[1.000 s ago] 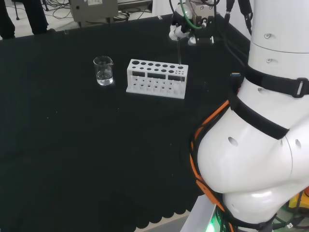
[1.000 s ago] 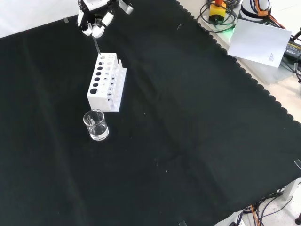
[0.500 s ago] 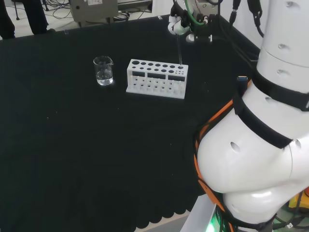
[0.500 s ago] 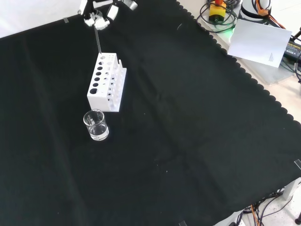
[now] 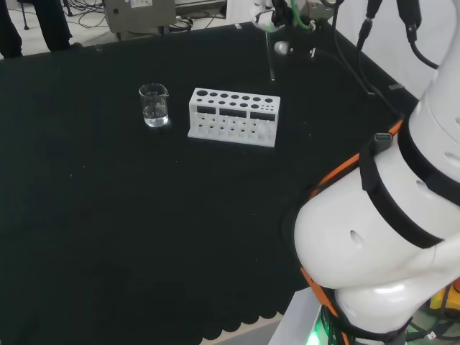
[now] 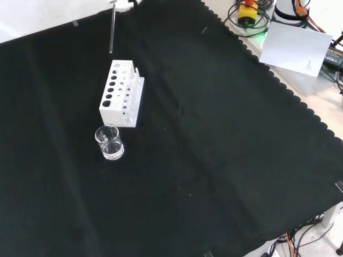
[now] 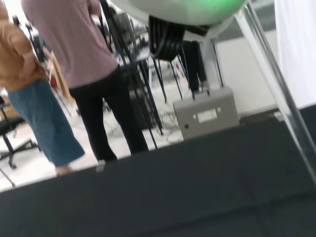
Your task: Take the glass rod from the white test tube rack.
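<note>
The white test tube rack (image 5: 233, 116) lies on the black cloth, also seen in the front view (image 6: 122, 93), with its holes showing empty. The glass rod (image 5: 270, 61) hangs nearly upright in the air, its lower tip clear above the rack's right end in the head view. In the front view the glass rod (image 6: 112, 32) hangs above the rack's far end. The hand (image 5: 280, 47) is at the view's top edge, shut on the rod's upper part; a bit of the hand (image 6: 124, 4) shows in the front view. The wrist view has the glass rod (image 7: 281, 89) slanting close by.
A small glass beaker (image 5: 154, 106) with a little clear liquid stands left of the rack in the head view, nearer than it in the front view (image 6: 109, 142). The arm's white links (image 5: 388, 215) stand at the right. A grey box (image 5: 139, 13) sits beyond the bench's far edge.
The hand has risen with the glass rod. The rod's lower end has come out of the rack's hole and now hangs free above it. Rack and beaker have not moved.
</note>
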Controlling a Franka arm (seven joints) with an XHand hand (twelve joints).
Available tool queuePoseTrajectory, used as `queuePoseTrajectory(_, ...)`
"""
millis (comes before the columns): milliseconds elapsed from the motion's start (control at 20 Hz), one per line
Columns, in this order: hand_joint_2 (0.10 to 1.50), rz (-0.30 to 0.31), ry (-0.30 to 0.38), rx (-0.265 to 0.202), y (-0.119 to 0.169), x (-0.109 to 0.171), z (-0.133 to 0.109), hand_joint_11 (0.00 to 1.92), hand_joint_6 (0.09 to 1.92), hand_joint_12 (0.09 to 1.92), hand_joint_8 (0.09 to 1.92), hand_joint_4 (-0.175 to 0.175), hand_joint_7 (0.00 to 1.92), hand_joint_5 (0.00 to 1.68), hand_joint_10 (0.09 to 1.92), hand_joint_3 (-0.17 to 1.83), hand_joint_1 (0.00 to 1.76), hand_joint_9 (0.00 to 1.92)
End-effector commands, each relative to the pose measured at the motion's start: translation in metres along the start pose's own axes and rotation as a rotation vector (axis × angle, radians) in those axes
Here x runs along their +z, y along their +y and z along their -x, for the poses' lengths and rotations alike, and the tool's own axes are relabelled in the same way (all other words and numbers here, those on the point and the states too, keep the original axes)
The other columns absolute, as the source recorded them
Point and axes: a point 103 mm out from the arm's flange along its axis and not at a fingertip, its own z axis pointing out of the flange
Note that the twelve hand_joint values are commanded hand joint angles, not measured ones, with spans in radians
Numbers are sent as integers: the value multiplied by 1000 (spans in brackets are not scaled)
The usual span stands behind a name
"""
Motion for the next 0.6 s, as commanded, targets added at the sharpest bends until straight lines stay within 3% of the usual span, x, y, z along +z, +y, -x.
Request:
queuePoseTrajectory(50,683,87,36,4,-13,-23,-22,1617,933,737,1257,-175,1128,1018,932,815,1297,1541)
queuePoseTrajectory(600,670,77,5,-58,-17,-36,-52,1623,935,732,1255,-175,1133,1026,920,836,1299,1549)
